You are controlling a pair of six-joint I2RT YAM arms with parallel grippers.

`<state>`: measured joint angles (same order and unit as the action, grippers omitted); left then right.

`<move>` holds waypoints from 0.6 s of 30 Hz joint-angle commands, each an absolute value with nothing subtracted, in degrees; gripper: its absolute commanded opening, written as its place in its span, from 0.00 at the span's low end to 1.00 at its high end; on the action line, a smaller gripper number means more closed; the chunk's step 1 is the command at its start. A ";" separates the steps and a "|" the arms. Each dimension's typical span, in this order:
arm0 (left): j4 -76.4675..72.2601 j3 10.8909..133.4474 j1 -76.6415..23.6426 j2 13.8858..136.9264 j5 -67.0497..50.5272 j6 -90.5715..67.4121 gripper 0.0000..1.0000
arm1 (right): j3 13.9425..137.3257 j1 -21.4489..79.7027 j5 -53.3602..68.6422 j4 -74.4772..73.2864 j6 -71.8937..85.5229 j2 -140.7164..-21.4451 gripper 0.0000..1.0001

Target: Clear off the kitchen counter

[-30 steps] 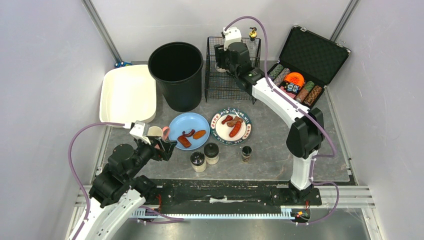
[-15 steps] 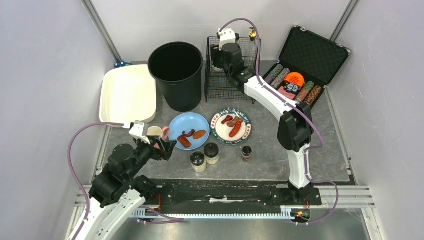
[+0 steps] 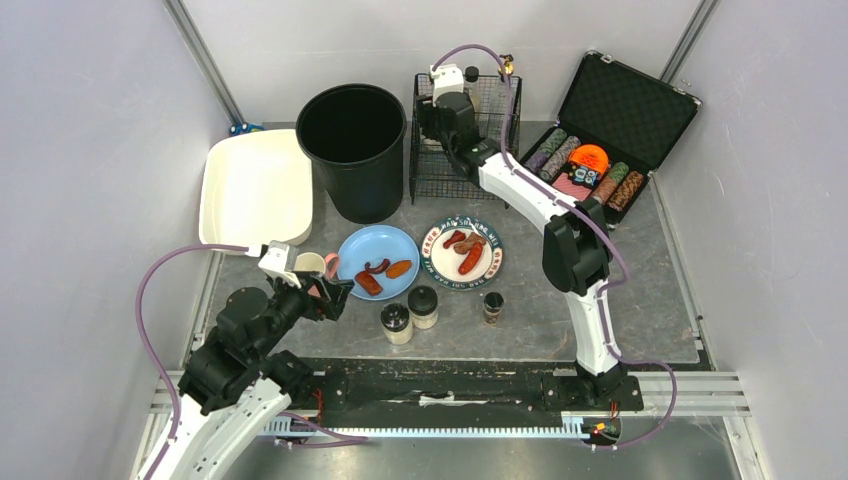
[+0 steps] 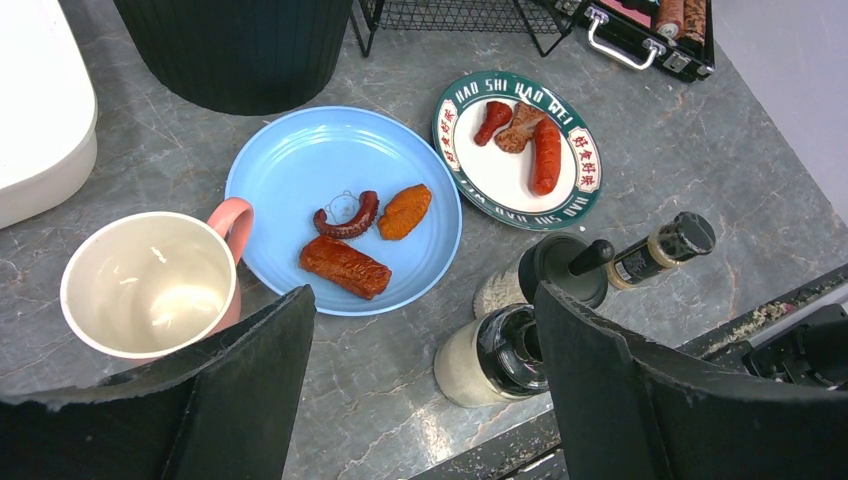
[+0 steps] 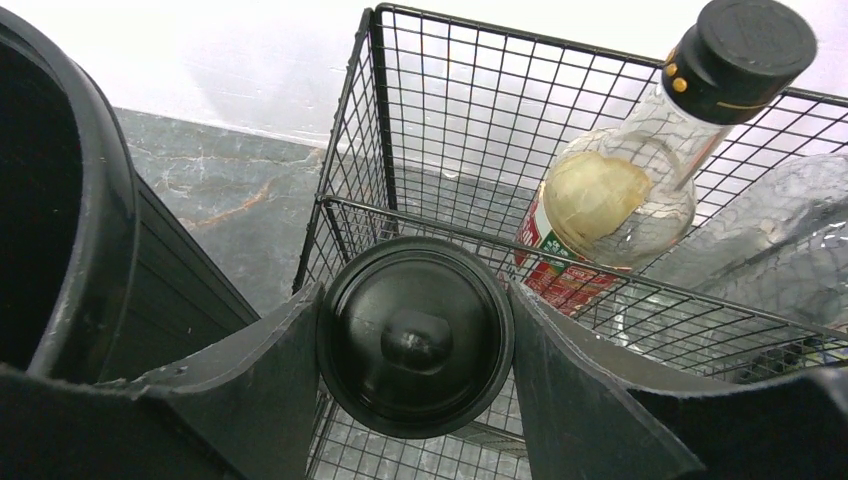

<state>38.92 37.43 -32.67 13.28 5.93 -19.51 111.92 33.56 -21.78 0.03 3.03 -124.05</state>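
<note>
The kitchen counter [image 3: 560, 300] is dark grey stone-look. On it stand a cream and pink mug [image 4: 150, 285], a blue plate [image 4: 290, 170] with food pieces, a patterned plate [image 4: 470, 165] with sausages, two black-capped shakers [image 4: 490, 355] and a small bottle [image 4: 655, 250]. My left gripper [image 4: 425, 400] is open above the counter between the mug and the shakers, holding nothing. My right gripper [image 5: 415, 400] is shut on a black-lidded jar [image 5: 415, 335] at the left front of the wire basket [image 5: 380, 120]. Bottles stand in the basket.
A black bin [image 3: 352, 150] stands left of the wire basket [image 3: 440, 175]. A white tub [image 3: 255, 190] sits at the back left and an open black case [image 3: 600, 150] of chips at the back right. A black rail [image 3: 430, 385] runs along the near edge.
My right arm has swung left and down over the basket with the jar still held. My left jaws have spread a little wider; that arm has stayed put.
</note>
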 commanded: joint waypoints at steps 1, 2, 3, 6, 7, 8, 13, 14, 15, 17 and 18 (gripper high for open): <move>37.37 37.27 -33.05 13.89 6.78 -17.31 0.86 | 115.39 33.55 -22.78 5.22 3.25 -126.04 0.00; 37.38 37.27 -33.05 13.85 6.77 -17.31 0.86 | 115.53 33.57 -22.69 5.27 3.37 -126.58 0.00; 37.38 37.28 -33.05 13.94 6.79 -17.31 0.86 | 115.78 33.55 -22.64 5.12 3.59 -127.08 0.00; 37.36 37.33 -33.05 13.97 6.85 -17.32 0.86 | 116.02 33.57 -22.79 5.18 3.97 -128.32 0.00; 37.36 37.30 -33.05 13.97 6.88 -17.36 0.87 | 116.08 33.48 -22.78 5.25 4.15 -128.68 0.00; 37.43 37.32 -33.05 13.98 6.93 -17.40 0.86 | 116.08 33.53 -22.72 5.27 4.29 -129.03 0.00; 37.35 37.27 -33.05 14.05 6.93 -17.33 0.86 | 116.26 33.51 -22.56 5.27 5.07 -130.28 0.00; 37.35 37.34 -33.05 14.13 6.83 -17.35 0.86 | 116.17 33.50 -22.48 5.26 5.29 -130.55 0.00; 37.35 37.29 -33.05 14.14 6.77 -17.32 0.86 | 116.19 33.50 -22.58 5.26 5.47 -130.77 0.00; 37.35 37.30 -33.05 14.20 6.77 -17.31 0.86 | 116.15 33.46 -22.51 5.14 5.84 -131.31 0.00; 37.35 37.33 -33.07 14.16 6.75 -17.31 0.86 | 116.19 33.47 -22.52 5.16 6.03 -131.55 0.00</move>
<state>38.89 37.43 -32.67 13.52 5.93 -19.51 113.14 33.17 -22.55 2.13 4.73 -131.44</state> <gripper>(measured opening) 0.862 0.633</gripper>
